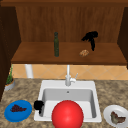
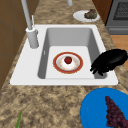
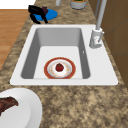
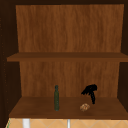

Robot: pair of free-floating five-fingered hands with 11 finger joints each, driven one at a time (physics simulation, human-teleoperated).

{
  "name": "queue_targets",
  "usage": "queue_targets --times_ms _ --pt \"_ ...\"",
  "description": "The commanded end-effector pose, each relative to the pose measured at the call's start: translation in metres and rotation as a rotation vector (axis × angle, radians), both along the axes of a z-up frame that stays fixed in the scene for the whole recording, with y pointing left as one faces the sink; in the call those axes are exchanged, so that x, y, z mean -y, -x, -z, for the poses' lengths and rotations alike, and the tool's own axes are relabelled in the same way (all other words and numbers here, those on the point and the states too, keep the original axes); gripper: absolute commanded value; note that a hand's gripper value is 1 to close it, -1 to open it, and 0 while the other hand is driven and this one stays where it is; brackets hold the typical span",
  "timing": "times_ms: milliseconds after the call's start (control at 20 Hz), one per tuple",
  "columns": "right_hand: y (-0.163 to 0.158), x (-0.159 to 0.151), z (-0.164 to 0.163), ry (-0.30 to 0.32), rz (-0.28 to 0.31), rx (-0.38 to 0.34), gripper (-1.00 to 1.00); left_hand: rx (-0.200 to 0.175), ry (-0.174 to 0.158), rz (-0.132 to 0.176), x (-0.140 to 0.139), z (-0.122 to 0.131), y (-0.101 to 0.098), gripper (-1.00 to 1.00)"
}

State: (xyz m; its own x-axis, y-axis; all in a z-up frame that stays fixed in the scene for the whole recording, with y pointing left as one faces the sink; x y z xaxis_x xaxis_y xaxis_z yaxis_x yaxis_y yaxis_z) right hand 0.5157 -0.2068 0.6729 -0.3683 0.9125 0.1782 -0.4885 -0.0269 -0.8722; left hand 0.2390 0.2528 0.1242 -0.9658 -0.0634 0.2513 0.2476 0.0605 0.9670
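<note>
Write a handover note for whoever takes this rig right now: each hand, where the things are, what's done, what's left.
Right hand: up in the wall cabinet, fingers pointing left, relaxed, holding nothing, just above and right of the small brown lump on the lower shelf.
Left hand: idle over the sink's front left rim, beside the blue plate of grapes, holding nothing.
Green bottle stands upright further left on the same shelf.
In the sink basin a red-rimmed plate carries a red fruit.
Done: nothing grasped yet. Left: the lump is untouched.
</note>
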Motion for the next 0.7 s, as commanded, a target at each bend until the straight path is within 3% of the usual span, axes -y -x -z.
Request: queue_targets --times_ms 0,100,300,450,650 --pt "0.025 0.001 -0.011 0.000 0.026 0.029 -1.00 0.000 0.000 0.000 0.000 0.000 0.000 0.00" --pt "0.029 -0.001 -0.006 0.015 0.013 0.047 -1.00 0.000 0.000 0.000 0.000 0.000 0.000 0.00" --pt "0.050 0.002 -0.008 0.009 0.047 0.124 -1.00 0.000 0.000 0.000 0.000 0.000 0.000 0.00" --pt "0.071 0.006 -0.009 -0.014 0.049 0.113 -1.00 0.000 0.000 0.000 0.000 0.000 0.000 0.00" --pt "0.095 0.009 -0.009 -0.035 0.041 0.153 -1.00 0.000 0.000 0.000 0.000 0.000 0.000 0.00"
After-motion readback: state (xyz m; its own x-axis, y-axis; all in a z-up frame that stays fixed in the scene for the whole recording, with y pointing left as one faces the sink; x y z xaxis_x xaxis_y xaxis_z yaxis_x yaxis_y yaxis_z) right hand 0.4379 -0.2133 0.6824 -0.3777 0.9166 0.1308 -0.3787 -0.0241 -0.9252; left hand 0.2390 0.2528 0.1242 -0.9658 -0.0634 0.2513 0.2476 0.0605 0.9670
